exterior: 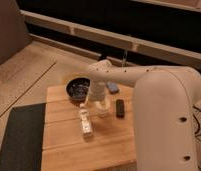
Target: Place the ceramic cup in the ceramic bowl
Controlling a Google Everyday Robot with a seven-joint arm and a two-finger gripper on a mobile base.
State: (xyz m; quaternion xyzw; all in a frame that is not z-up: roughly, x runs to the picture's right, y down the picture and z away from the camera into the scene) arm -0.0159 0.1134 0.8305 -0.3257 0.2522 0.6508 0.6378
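Wooden table (110, 146): one bowl (78, 89), one cup (103, 110) under claw (98, 96).

On the desk (69, 147), the ceramic bowl (78, 89) lies at ten o'clock from the ceramic cup (103, 110). The hand (98, 96) is close at the cup's twelve, the bottle (85, 123) at seven and the block (120, 108) at three.

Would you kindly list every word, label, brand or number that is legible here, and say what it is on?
No text can be read anywhere.
Clear bottle: its white label is too blurred to read.
The pincer, at the ceramic cup beside the ceramic bowl, shows no marking.
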